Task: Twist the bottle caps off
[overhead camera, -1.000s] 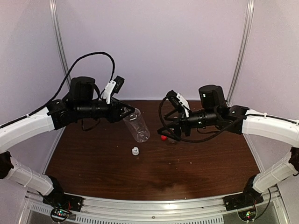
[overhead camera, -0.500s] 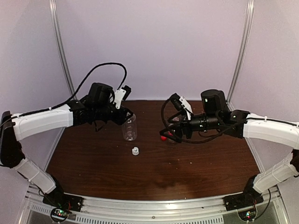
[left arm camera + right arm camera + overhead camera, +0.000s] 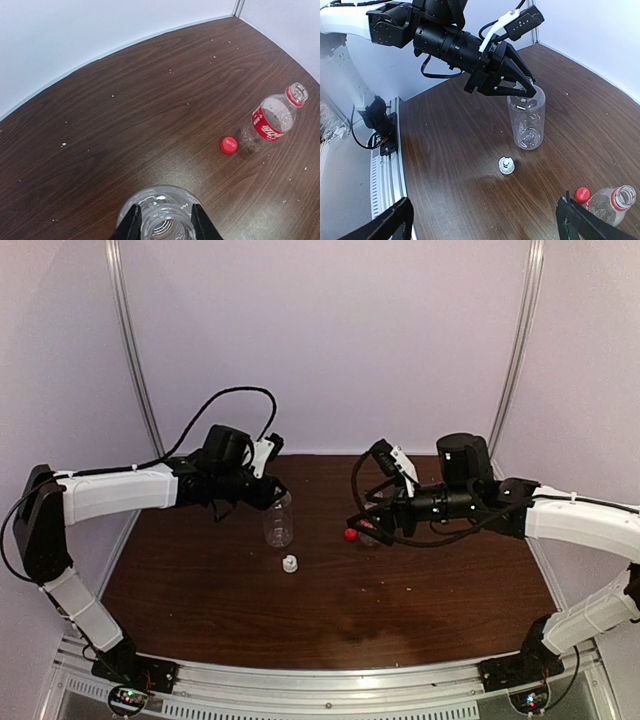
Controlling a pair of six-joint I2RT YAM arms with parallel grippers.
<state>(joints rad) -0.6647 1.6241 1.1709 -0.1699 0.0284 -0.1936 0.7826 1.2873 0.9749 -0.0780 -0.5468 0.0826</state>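
Observation:
The tall plain bottle [image 3: 279, 521] stands upright on the table with its mouth open. My left gripper [image 3: 272, 491] is shut on its neck from above; in the left wrist view the fingers [image 3: 131, 226] press both sides of the neck [image 3: 163, 223]. The white cap [image 3: 289, 563] lies just in front of it. The red cap [image 3: 350, 534] lies loose beside the red-label bottle [image 3: 271, 122], which is uncapped. My right gripper [image 3: 370, 527] is wide open and empty in the air, well clear of that bottle [image 3: 611, 202], which it mostly hides in the top view.
The dark wooden table [image 3: 430, 590] is walled by white panels at the back and sides. A metal rail [image 3: 330, 680] runs along the near edge. In the right wrist view the left arm [image 3: 440, 40] reaches in over the plain bottle [image 3: 526, 122].
My left gripper has swung the plain bottle from tilted in the air to upright on the table, slightly farther left. The right gripper has barely moved.

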